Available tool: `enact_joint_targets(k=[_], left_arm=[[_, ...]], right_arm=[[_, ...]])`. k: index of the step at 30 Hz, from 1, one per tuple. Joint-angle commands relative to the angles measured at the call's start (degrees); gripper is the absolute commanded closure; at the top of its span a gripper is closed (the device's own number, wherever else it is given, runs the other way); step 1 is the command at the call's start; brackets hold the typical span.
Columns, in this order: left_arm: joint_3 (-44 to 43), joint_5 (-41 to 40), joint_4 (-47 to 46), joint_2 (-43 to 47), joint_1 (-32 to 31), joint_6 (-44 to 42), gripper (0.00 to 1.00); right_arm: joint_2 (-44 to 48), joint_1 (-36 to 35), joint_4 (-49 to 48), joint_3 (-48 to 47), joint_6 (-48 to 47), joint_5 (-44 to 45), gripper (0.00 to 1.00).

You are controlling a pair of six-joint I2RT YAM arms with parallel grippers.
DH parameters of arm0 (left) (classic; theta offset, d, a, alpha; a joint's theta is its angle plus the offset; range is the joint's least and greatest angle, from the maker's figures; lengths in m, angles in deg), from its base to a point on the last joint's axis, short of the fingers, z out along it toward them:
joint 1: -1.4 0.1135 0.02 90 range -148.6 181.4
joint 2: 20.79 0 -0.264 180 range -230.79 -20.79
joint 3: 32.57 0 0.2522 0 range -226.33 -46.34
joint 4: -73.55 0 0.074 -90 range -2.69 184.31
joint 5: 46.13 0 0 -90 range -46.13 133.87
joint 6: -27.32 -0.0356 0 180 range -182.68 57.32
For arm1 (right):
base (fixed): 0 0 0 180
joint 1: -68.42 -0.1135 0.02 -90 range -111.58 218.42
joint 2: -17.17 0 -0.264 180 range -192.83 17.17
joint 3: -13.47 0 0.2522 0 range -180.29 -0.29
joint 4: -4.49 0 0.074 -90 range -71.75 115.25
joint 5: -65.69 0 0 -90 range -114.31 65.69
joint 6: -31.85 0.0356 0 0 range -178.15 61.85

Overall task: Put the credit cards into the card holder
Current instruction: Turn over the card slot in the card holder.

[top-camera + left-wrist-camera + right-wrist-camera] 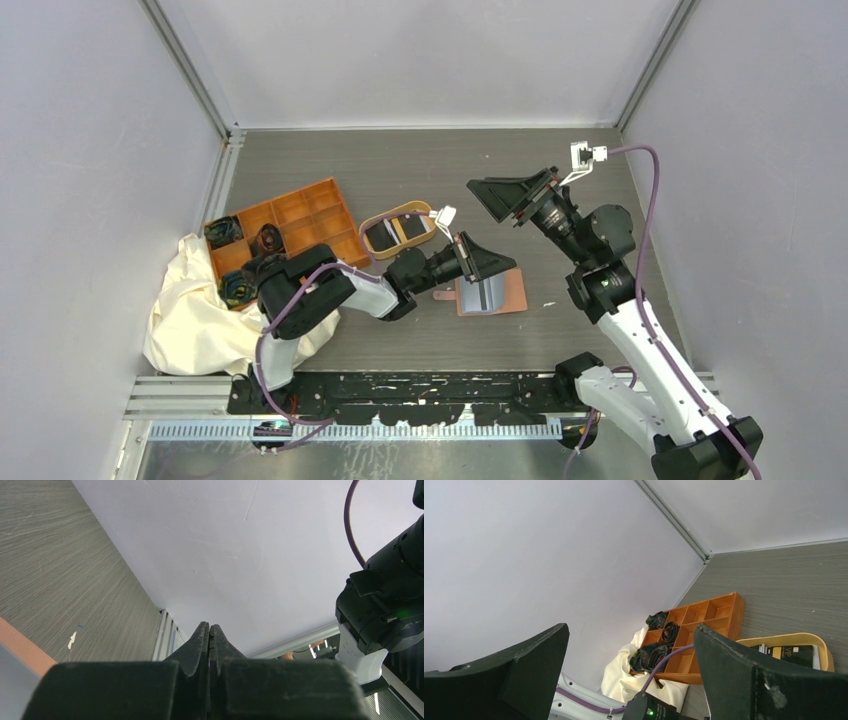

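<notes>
Table (400,165) bears one card holder (497,296) (unfolded)

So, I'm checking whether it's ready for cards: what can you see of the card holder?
The card holder is a small flat pinkish-brown wallet, leather-like, lying open on the table with a bluish-grey inner panel up and a little tab at its left edge. The shut left gripper overhangs its far edge; it is not touching it.
</notes>
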Motion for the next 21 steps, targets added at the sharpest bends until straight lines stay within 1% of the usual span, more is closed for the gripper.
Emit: enact_joint_targets(k=[1,5,8,10,13,16,17,18,19,20,21], left_arm=[[-3.30,1.47,-3.87,-0.71,-0.52,0.51,1.00],[-4.93,2.02,-3.87,-1.42,-1.15,0.59,1.00],[-5.15,2.12,-3.87,-1.13,-1.38,-0.27,1.00],[-4.52,1.93,-3.87,-0.73,-1.43,-0.91,1.00],[-3.38,1.29,-3.83,-0.54,-1.59,-2.34,1.00],[-5.41,3.12,-3.87,-2.78,-1.84,-1.95,1.00],[-6.30,3.86,-3.87,-3.38,-2.03,-2.19,0.98],[-7.02,4.72,-3.87,-3.58,-2.15,-3.22,0.89],[-7.43,5.06,-3.87,-3.68,-2.23,-4.37,0.55],[-7.07,4.58,-3.87,-3.82,-2.17,-4.71,0.15],[-6.21,3.52,-3.87,-3.96,-1.96,-4.91,0.03]], right_arm=[[2.83,-0.24,-0.50,-0.97,-2.17,1.33,0.00],[5.20,-0.20,1.30,-1.08,-3.20,1.86,0.01],[7.04,-0.24,-0.67,0.55,-3.71,1.70,0.00],[4.35,-0.19,-3.13,-0.43,-2.58,-1.53,0.01],[-2.18,-0.17,1.54,-5.78,-2.92,-5.69,0.01],[-4.07,0.26,11.30,-9.17,-5.52,-3.07,0.01],[-4.66,0.73,12.21,-9.96,-5.82,-3.90,0.01],[-5.21,1.58,12.74,-11.23,-6.23,-6.88,0.01],[-5.69,2.59,16.15,-13.24,-8.04,-8.93,0.00],[-6.12,3.60,21.89,-17.07,-11.81,-10.67,0.01],[-6.54,4.06,28.07,-21.81,-16.97,-11.76,0.00]])
